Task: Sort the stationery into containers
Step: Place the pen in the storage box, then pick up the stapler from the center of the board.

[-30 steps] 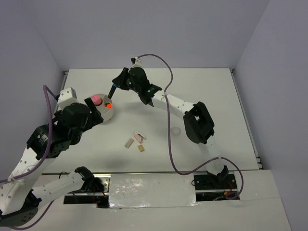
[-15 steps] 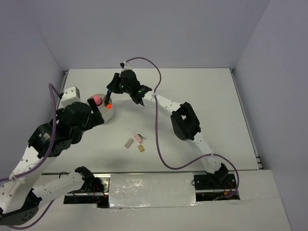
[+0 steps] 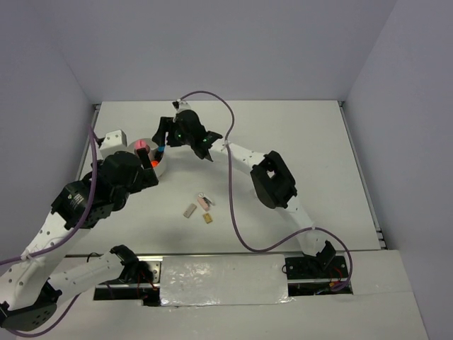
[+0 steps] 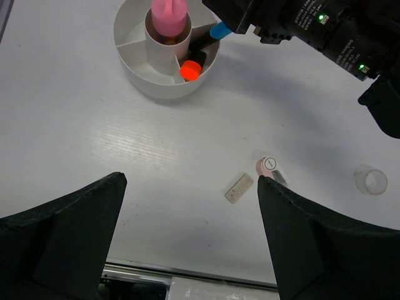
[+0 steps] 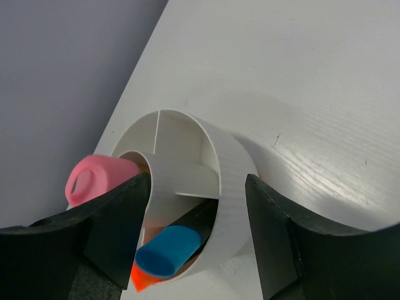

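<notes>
Lift the parted, empty right gripper (image 5: 197,234) straight up off the white bowl (image 5: 228,169) by the worktop's left edge, leaving the blue-capped marker (image 5: 167,250) lying inside, with the wide-open, empty left gripper (image 4: 190,184) held clear.

My right arm (image 3: 241,152) has swung left, over to the white bowl (image 5: 228,164). A second ago my right gripper (image 5: 197,219) held the blue-capped marker (image 5: 167,251) tight, up in the air beside the bowl. Now the marker sits in the bowl, right next to the orange-capped marker (image 4: 190,67), with its blue cap poking over the rim. My right jaws have opened up and no longer pinch it. My left arm (image 3: 106,188) has slid a little to the right.
</notes>
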